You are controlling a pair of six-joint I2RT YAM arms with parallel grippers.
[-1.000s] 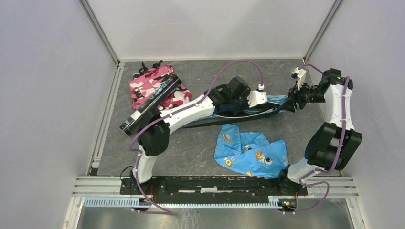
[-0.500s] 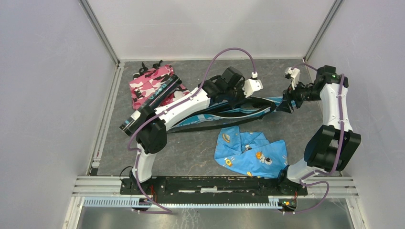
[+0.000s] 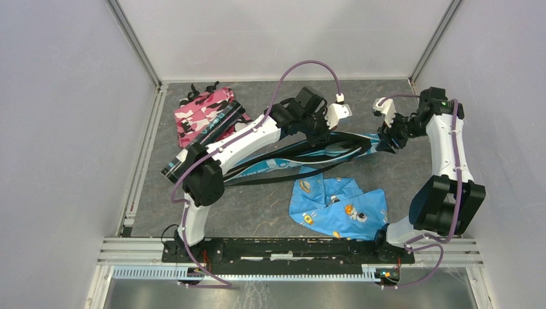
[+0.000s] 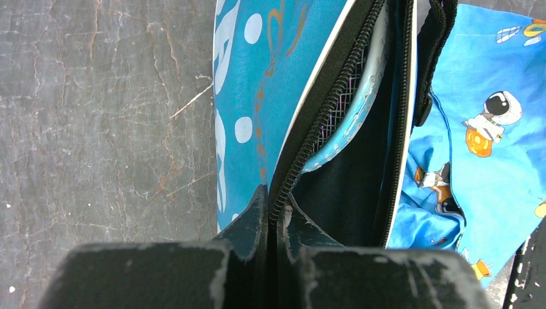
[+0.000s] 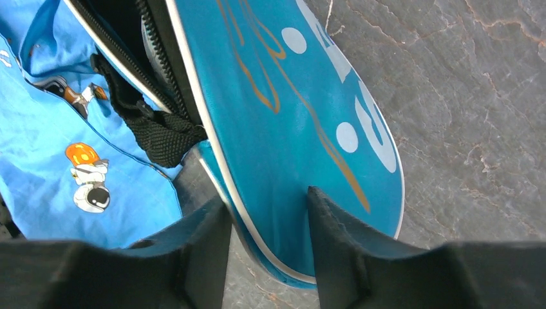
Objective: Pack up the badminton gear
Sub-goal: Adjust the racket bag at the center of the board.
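- Far left, the black tube [image 3: 205, 134] lies across the edge of the pink bag [image 3: 196, 111], not yet packed.
- My left pincer [image 4: 278, 222] is clenched on the zip edge of the blue cover [image 4: 251, 96]; one racquet [image 4: 353, 112] sits inside the open cover.
- My right pincer [image 5: 267, 206] straddles the cover's end, jaws partway apart; I cannot tell whether they truly clamp it.
- I judge that the zipping is left to do.

A robotics lab test cell: plain white panels [image 3: 283, 38] in an aluminium frame [image 3: 133, 44] box in a grey stone-pattern surface [image 3: 257, 206], and two cabled arms [image 3: 244, 143] are bolted to a metal rail [image 3: 129, 250] at its near edge.
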